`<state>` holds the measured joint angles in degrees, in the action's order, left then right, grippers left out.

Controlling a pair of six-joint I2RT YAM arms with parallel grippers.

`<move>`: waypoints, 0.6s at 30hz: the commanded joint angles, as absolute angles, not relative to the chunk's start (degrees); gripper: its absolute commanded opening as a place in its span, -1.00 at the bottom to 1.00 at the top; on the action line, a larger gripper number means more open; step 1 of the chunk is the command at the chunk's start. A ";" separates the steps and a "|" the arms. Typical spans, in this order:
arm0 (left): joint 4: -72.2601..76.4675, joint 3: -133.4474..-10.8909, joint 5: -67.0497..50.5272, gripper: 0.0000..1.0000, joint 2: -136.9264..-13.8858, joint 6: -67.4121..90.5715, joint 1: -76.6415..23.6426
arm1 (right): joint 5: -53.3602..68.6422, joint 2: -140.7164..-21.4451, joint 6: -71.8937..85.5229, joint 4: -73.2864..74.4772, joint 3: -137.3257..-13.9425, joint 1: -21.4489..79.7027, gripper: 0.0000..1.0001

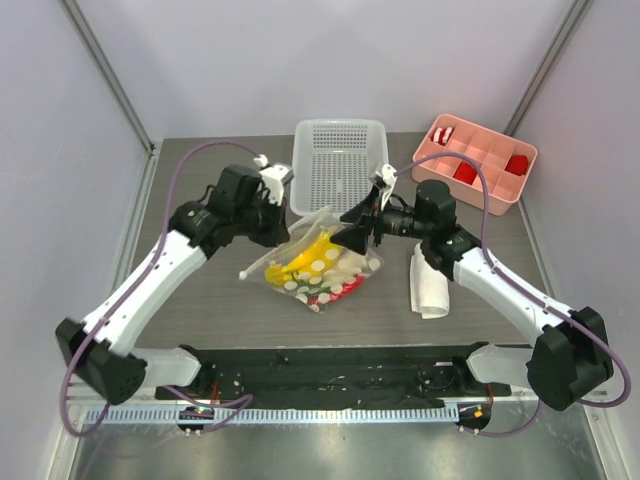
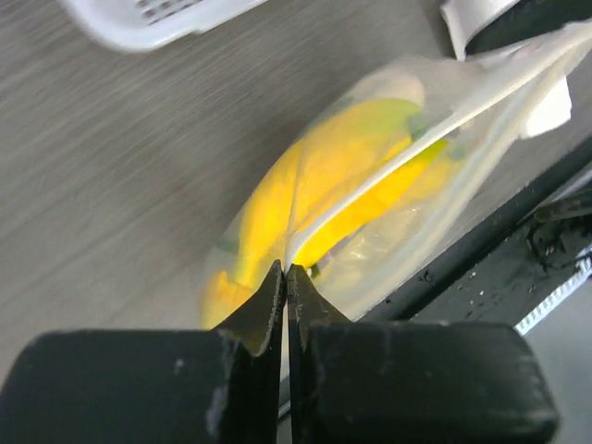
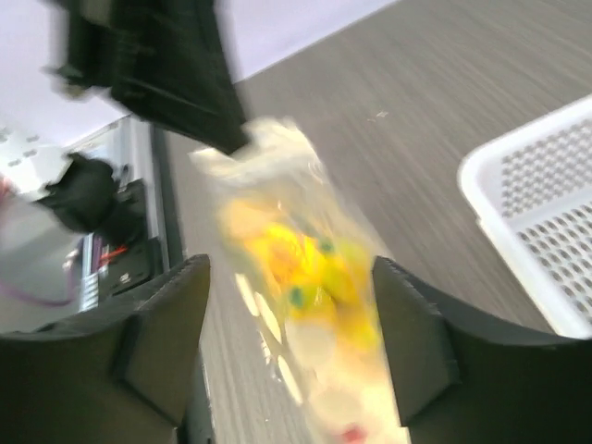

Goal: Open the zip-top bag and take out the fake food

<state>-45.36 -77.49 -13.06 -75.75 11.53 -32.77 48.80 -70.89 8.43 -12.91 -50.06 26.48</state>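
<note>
The left tool (image 1: pixel 287 230) is closed tight, and it pinches the thin white top edge of the zip-top bag (image 1: pixel 322 270), as its own camera shows (image 2: pixel 285 274). The bag hangs over the middle of the desk (image 1: pixel 210 300), a bit nearer the front edge, with its top edge lifted. Inside is the fake food (image 1: pixel 318 268): a yellow banana bunch (image 1: pixel 305 262) and a red chili (image 1: pixel 342 291) can be seen through the dotted plastic. Behind the bag, at the back edge, sits a white basket (image 1: pixel 340 165). The right tool (image 1: pixel 352 238) is at the bag's right side. Its two fingers are wide apart and hold nothing, and the bag shows between them (image 3: pixel 289 268). A rolled white cloth (image 1: pixel 430 283) lies nearer the right edge. A pink tray (image 1: pixel 478 148) with red blocks (image 1: pixel 464 172) is in the back right corner
</note>
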 commanded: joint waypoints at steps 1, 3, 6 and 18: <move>-49.73 -76.29 -1.94 -1.00 -63.04 21.34 -32.61 | 30.17 -67.15 13.00 -10.20 -52.74 29.18 0.61; -52.02 -77.86 -0.62 -1.00 -61.79 24.69 -32.26 | 24.28 -66.62 17.39 -10.11 -52.91 29.79 0.69; -54.40 -78.93 1.56 -1.00 -60.21 27.59 -32.17 | 19.36 -67.84 21.52 -8.45 -53.61 31.11 0.92; -37.92 -67.86 -3.24 -1.00 -59.15 32.87 -32.17 | 1.41 -72.42 36.74 13.88 -63.28 38.49 0.99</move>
<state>-48.56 -71.94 0.84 -59.40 30.76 -32.38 7.44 -73.12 32.18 8.45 -60.31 36.25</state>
